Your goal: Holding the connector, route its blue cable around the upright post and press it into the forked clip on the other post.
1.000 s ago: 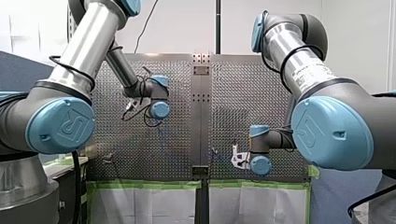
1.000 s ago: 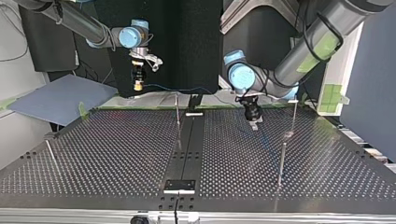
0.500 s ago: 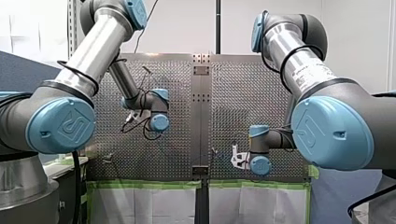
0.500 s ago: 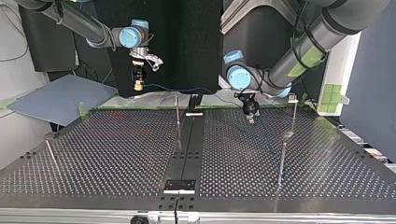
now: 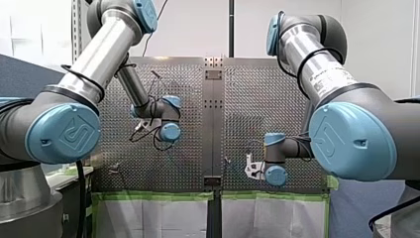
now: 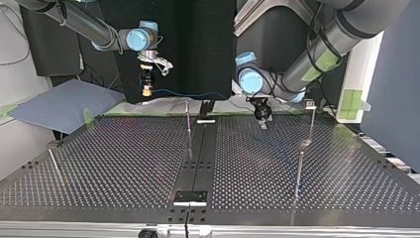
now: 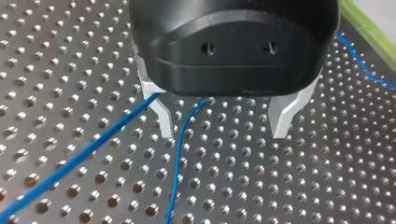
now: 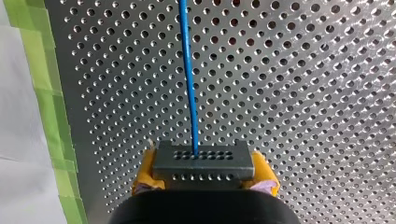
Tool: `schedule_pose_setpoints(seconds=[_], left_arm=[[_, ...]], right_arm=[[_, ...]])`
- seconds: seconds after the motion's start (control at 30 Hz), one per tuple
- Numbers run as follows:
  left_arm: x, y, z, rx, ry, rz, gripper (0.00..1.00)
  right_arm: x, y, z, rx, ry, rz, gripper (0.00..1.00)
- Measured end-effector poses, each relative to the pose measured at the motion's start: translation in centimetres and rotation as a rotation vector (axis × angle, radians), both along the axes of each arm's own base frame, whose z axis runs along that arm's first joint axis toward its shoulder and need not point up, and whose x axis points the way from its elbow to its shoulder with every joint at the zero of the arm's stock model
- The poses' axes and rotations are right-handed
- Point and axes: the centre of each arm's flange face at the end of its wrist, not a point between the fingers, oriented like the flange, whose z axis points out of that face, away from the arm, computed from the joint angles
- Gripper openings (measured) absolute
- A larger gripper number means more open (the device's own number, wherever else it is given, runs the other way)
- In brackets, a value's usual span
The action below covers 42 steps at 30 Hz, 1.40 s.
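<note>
Right wrist view has the connector [image 8: 203,161] dead centre: a dark grey block with rows of little holes, squeezed between the yellow pads [image 8: 145,170] of our right claw [image 8: 204,176], so that claw is clamped on it. The blue cable [image 8: 189,79] comes out of one hole in its upper row and runs straight ahead over the perforated worktop [image 8: 303,93], with green tape [image 8: 44,88] along the plate's edge. In the top view that claw hangs well above the worktop by its far edge, at the view's left, and the cable trails from under it toward the middle, past a thin upright post [image 6: 188,119]. Left wrist view: our left claw [image 7: 223,123] sits low over the holes with its metal fingers [image 7: 163,119] well apart, gripping nothing. One thin strand of cable passes between them, close to one finger; a blurrier strand crosses just outside that finger. Top view puts this claw between the upright post and another post [image 6: 311,119] with a small head on top; we can't tell if it's forked.
</note>
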Motion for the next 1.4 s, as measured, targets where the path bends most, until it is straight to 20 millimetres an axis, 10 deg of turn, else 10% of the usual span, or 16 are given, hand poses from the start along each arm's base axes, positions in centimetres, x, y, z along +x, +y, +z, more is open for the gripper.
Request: schedule_pose_setpoints(seconds=[1.4], left_arm=[[-2.2, -6.2, -12.9, 0.078, 0.183, -0.092, 0.99]], right_arm=[[0.2, 0.1, 0.0, 0.003, 0.002, 0.005, 0.29]])
